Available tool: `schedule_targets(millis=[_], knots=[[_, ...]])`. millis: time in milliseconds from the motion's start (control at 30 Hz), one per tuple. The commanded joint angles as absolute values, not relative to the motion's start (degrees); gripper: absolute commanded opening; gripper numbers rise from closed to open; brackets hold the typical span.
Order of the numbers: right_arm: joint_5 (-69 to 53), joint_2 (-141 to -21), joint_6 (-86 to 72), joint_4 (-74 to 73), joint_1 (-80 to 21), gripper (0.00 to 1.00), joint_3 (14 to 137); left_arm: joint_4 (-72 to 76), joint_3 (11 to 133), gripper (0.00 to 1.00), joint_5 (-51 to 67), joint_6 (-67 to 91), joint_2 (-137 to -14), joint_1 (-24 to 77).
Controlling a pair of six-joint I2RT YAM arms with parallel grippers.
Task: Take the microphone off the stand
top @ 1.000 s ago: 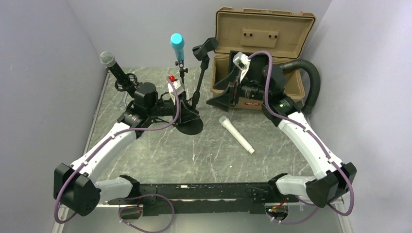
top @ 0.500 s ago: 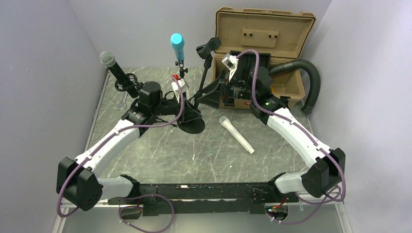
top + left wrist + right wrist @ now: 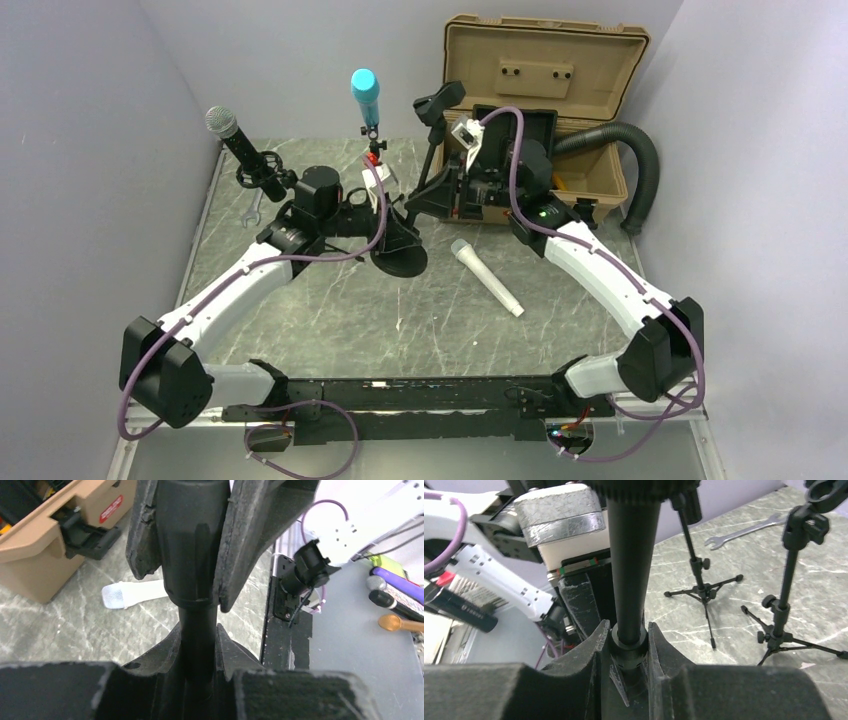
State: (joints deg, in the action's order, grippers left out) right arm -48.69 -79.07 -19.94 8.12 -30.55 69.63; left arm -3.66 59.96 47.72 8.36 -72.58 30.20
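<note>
Microphone (image 3: 487, 278), the white one, lies loose on the surface (image 3: 330, 300) just right of the stand (image 3: 428, 165), whose clip (image 3: 440, 100) is empty. The right hand (image 3: 629, 640) has just swung left from the case (image 3: 545, 55) and narrowed onto the pole (image 3: 631, 555) above the left hand (image 3: 197, 640), itself clamped lower down, so removal looks done.

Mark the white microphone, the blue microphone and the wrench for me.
white microphone (image 3: 487, 279): top view, mid-barrel.
blue microphone (image 3: 365, 90): top view, head.
wrench (image 3: 744, 530): right wrist view, shaft.
</note>
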Motion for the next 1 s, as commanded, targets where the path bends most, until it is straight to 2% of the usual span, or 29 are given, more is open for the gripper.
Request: schedule_targets(millis=[0,200,300,333,367,433,600,767,967], knots=[[-58.54,-75.27,-17.32,13.54,-27.77,0.00,67.55,5.51,59.55,0.00,57.57,9.90,-67.76,30.61],[-70.75,-73.98,-12.67,9.34,-26.72,0.00,69.73,13.67,60.86,0.00,72.66,21.15,-68.03,30.63],[-71.54,-73.95,-11.42,7.53,-26.72,0.30,69.93,16.54,61.01,0.00,73.09,24.06,-67.94,30.74],[-70.65,-73.73,-11.46,7.20,-26.57,0.56,69.77,16.67,61.01,0.00,72.18,24.39,-67.92,30.76],[-69.49,-73.48,-11.97,7.58,-26.46,0.68,69.40,15.90,61.13,0.00,70.55,23.60,-67.82,30.72],[-67.04,-73.04,-14.44,9.15,-26.19,0.78,68.78,12.92,61.57,0.00,66.00,20.89,-67.45,30.75],[-58.95,-73.55,-19.72,8.46,-25.72,0.82,70.68,-4.68,67.52,0.00,50.06,7.07,-69.06,32.50],[-55.54,-74.44,-24.64,10.31,-25.90,0.81,71.74,-10.72,70.45,0.00,36.27,0.76,-70.09,36.55],[-52.60,-74.15,-26.61,13.05,-25.44,0.71,69.72,-12.24,70.85,0.00,25.51,-1.70,-70.82,39.05]])
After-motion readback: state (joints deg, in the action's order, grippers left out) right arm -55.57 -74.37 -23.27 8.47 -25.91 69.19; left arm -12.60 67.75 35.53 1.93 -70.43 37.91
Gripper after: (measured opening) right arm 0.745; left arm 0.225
